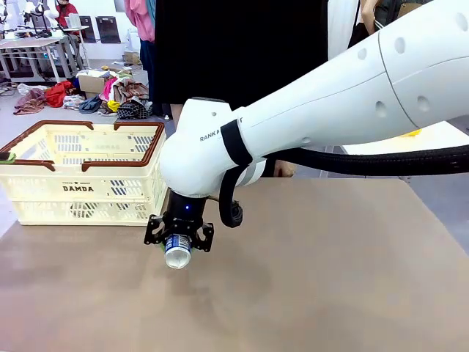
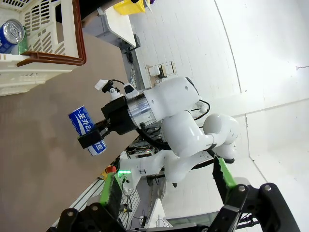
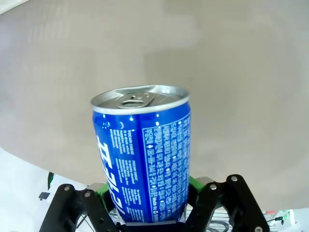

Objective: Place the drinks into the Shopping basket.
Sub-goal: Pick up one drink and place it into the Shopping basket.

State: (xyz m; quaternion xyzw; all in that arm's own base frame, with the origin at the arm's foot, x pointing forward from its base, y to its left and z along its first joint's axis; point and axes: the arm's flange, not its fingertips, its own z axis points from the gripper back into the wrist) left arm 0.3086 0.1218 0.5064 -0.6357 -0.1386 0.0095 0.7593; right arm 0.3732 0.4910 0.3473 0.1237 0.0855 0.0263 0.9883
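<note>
A blue can (image 1: 177, 251) with white text, one of the drinks, is clamped in my right gripper (image 1: 179, 233), which is shut on it just above the brown table, near the right front corner of the Shopping basket (image 1: 80, 172). The right wrist view shows this blue can (image 3: 145, 164) close up between the black fingers of the right gripper (image 3: 147, 195), silver lid end up in the picture. In the left wrist view the blue can (image 2: 87, 130) sits in the right gripper (image 2: 94, 131). Another can (image 2: 10, 33) lies inside the Shopping basket (image 2: 53, 59). My left gripper (image 2: 166, 188) is open, holding nothing.
A person in black (image 1: 234, 51) stands at the table's far side behind the right arm (image 1: 344, 103). A white side table (image 1: 410, 143) with a yellow item (image 2: 129, 6) stands to the right. Bare brown tabletop (image 1: 322, 279) spreads right of the can.
</note>
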